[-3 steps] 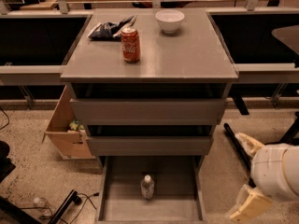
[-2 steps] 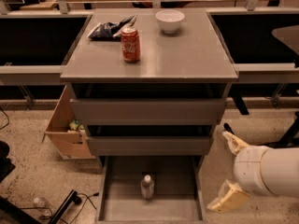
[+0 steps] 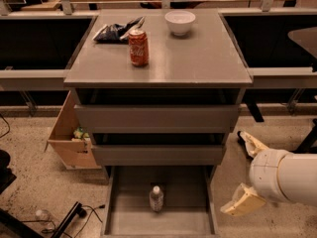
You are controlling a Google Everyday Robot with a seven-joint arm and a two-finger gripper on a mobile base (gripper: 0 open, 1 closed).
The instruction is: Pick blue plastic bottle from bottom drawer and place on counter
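The blue plastic bottle (image 3: 156,198), clear with a white cap, stands upright in the middle of the open bottom drawer (image 3: 124,217). The counter (image 3: 198,58) is the grey top of the cabinet above it. My gripper (image 3: 246,175) is at the lower right, beside the drawer's right wall and apart from the bottle. Its two pale fingers (image 3: 242,203) are spread wide, open and empty, pointing left toward the drawer.
On the counter stand a red soda can (image 3: 138,47), a white bowl (image 3: 180,22) and a dark snack bag (image 3: 115,31). Two closed drawer fronts (image 3: 157,118) sit above the open drawer. A cardboard box (image 3: 69,135) stands left of the cabinet. Cables lie on the floor at lower left.
My gripper and arm have moved left toward the open drawer. The bottle and the counter objects have not moved.
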